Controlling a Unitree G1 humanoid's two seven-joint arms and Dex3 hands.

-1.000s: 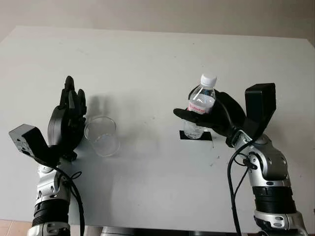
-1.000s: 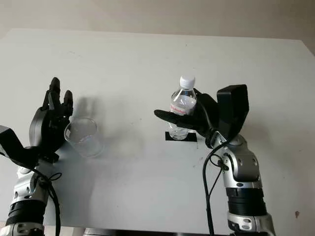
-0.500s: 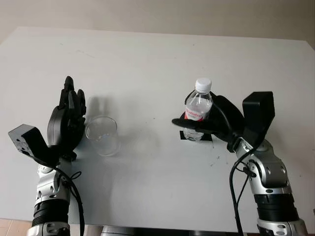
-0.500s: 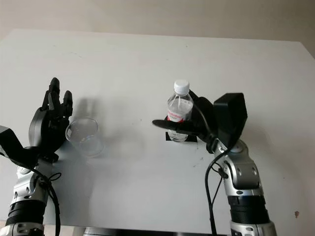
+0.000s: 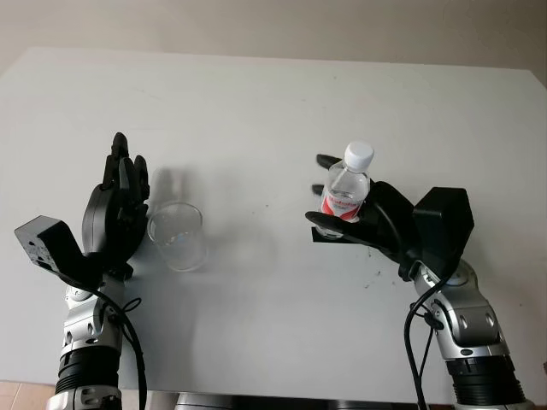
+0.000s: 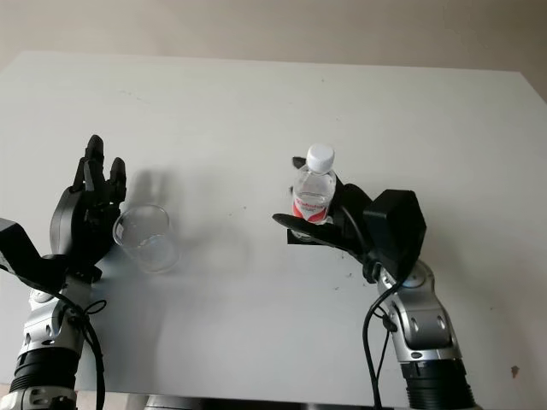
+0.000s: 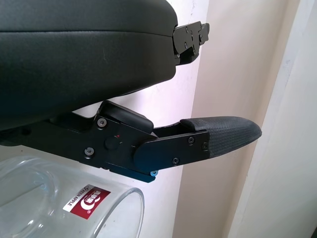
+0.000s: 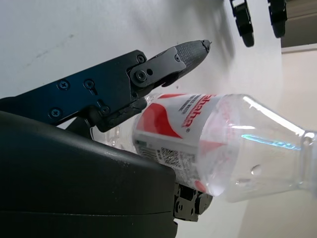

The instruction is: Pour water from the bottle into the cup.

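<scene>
Right hand [image 5: 367, 226] is opening around the still-capped bottle [image 5: 346, 190], risking a blocked pour; open left hand [image 5: 115, 218] is waiting beside the cup [image 5: 177, 236].

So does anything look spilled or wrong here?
No spill. One oddity: the bottle, between the right hand's opening fingers, has its white cap on, so it cannot pour yet. The cup stands upright beside the open left hand.
</scene>
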